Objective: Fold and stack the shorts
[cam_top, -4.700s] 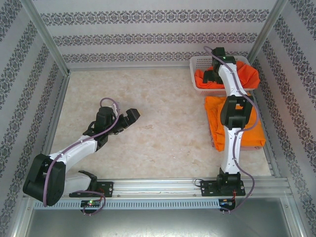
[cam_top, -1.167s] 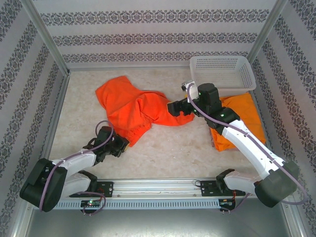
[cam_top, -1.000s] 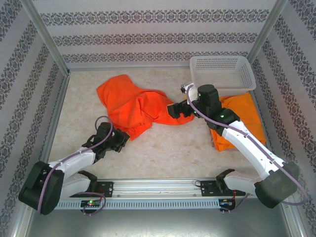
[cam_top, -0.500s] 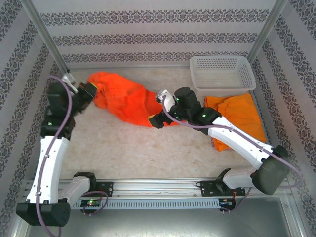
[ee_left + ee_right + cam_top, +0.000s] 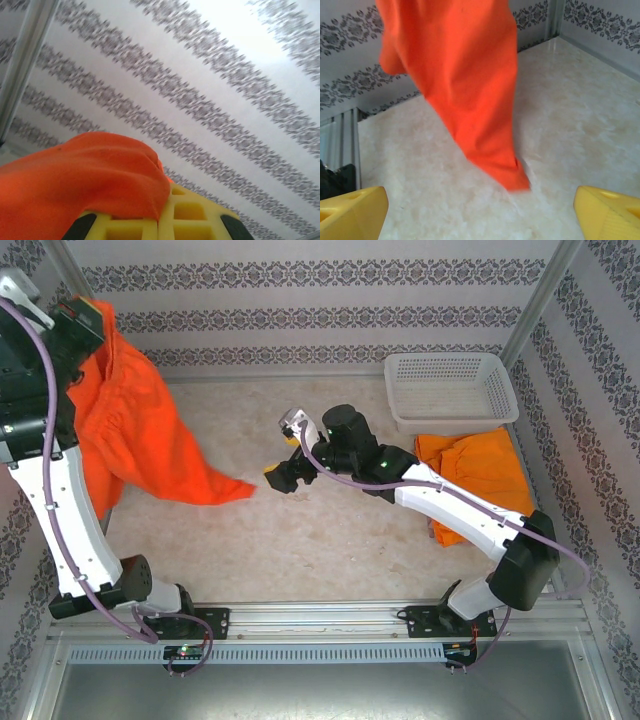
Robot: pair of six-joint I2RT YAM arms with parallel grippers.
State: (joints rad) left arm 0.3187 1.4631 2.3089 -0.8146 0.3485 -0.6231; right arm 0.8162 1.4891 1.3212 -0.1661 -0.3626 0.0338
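The hanging shorts (image 5: 140,440) droop at ten o'clock, pinched at the top by the raised left claw (image 5: 88,320), with the low tip near the worktop (image 5: 330,550). The right claw (image 5: 283,472) is spread and empty at mid-worktop. The other shorts (image 5: 480,470) lie at three o'clock, just beside the basket (image 5: 450,357).

My overhead camera sits above and behind my arm bases and looks down on the whole table (image 5: 330,540) from well back. My left wrist camera is lifted high and tilted up at the patterned wall (image 5: 210,90), very close to the hanging orange shorts (image 5: 75,185). My right wrist camera looks low across the tabletop toward the left wall. All three views share those shorts.
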